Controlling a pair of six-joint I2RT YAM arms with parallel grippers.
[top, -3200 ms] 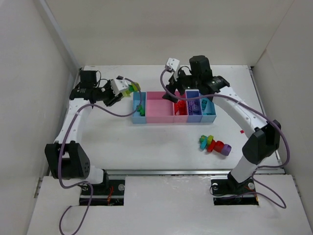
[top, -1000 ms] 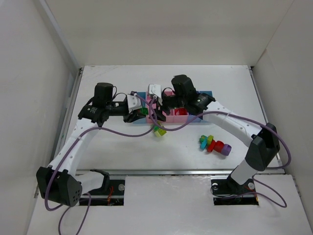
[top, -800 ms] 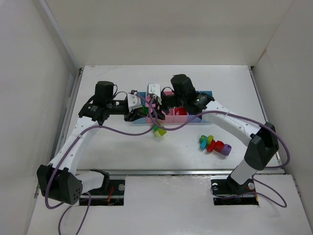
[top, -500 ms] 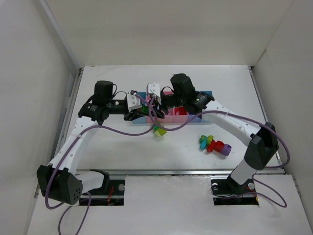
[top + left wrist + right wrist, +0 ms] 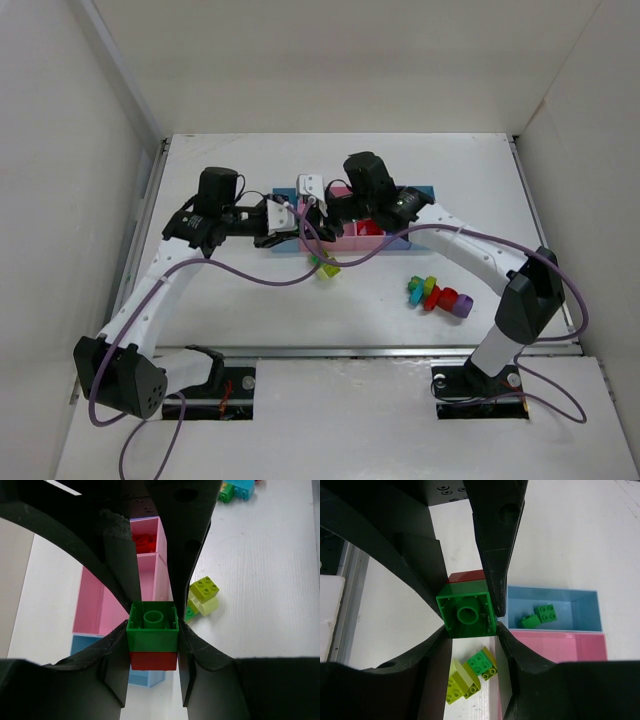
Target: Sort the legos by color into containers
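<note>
Separation looks like our step: left gripper [image 5: 152, 645] and right gripper [image 5: 468, 615] both clench the green-and-red stack [image 5: 152, 630] over the containers [image 5: 95, 612], so we should pull straight apart.

My white tabletop [image 5: 250, 300] carries a row of joined trays [image 5: 350, 240], yellow-green bricks [image 5: 323, 267] just beside it, and a mixed-colour clump [image 5: 438, 294] apart.

At frame centre, tip to tip over the containers [image 5: 350, 240]: left gripper [image 5: 285, 232], right gripper [image 5: 314, 214]. Just below, yellow-green legos [image 5: 323, 266]; lower right, mixed legos [image 5: 438, 294].
</note>
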